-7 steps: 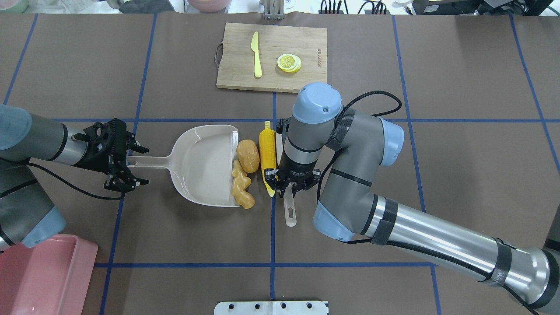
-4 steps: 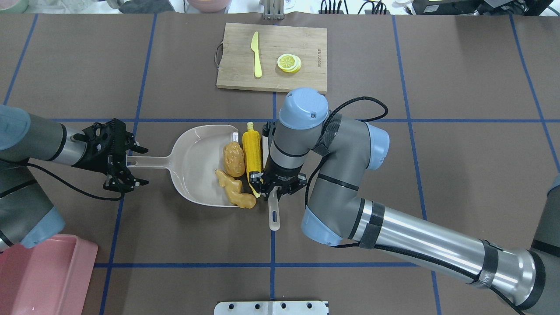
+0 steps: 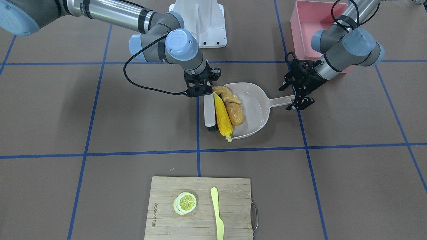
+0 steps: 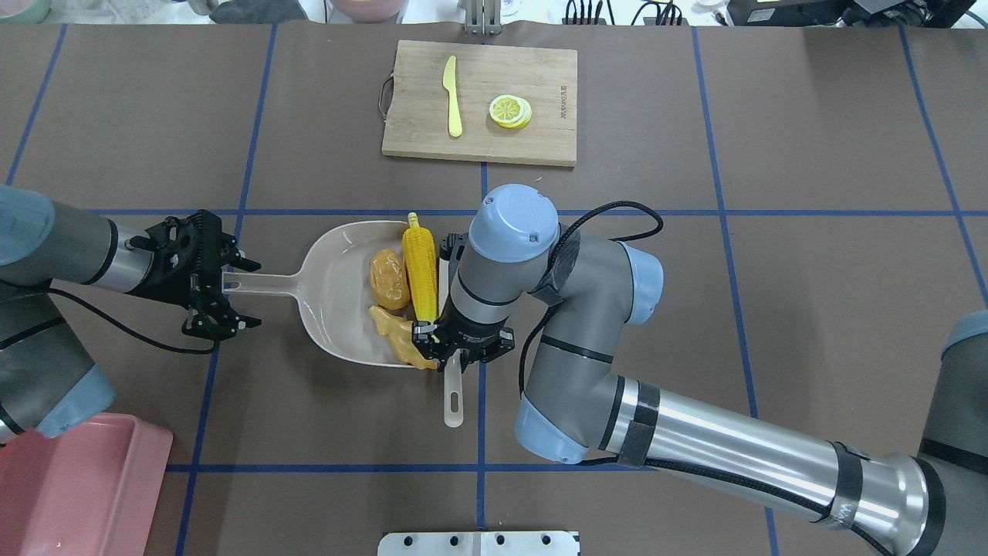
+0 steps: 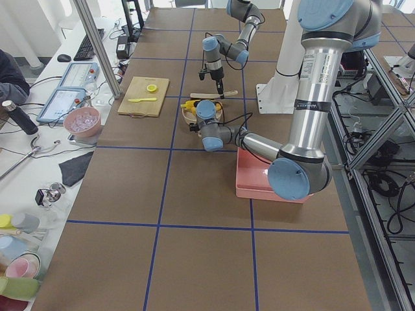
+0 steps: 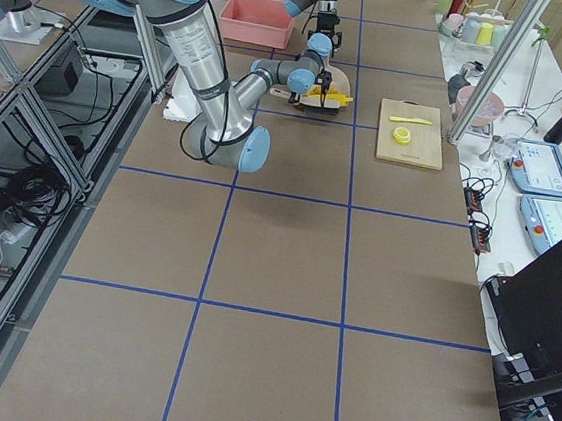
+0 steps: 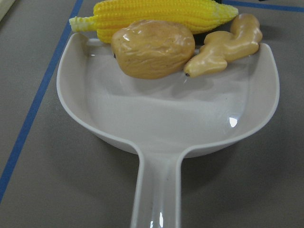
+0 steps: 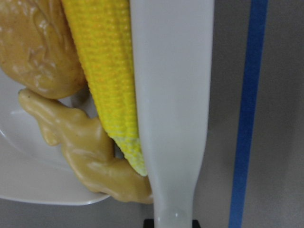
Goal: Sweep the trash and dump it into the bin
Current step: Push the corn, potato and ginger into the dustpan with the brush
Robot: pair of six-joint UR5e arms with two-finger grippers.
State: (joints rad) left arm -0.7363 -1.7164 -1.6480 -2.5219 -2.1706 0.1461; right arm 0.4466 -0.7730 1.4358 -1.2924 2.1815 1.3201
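While I watch through the overhead camera, the pink bin (image 4: 77, 479) sits at the table's near left corner, well apart from the trash. Next comes the left hand (image 4: 255, 293), at the end of the handle of the beige dustpan (image 4: 340, 316). Its black fingers (image 4: 224, 324) stand to either side of that handle, wider apart than it, and I cannot tell whether they grip it.

Inside the pan I see the brown-orange potato (image 4: 389, 278) and, nearer the robot, the tan ginger root (image 4: 395, 332), one end poking over the open lip. The yellow corn cob (image 4: 421, 266) lies along that lip, touching the potato, its tip past the pan's far rim. Flat against the corn's right side is the pale brush (image 4: 454, 398), its handle pinched by the downward-pointing right hand (image 4: 457, 359).

Farther back and to the right, a wooden cutting board (image 4: 478, 143) carries a pale yellow knife (image 4: 451, 96) and a lemon slice (image 4: 509, 110).
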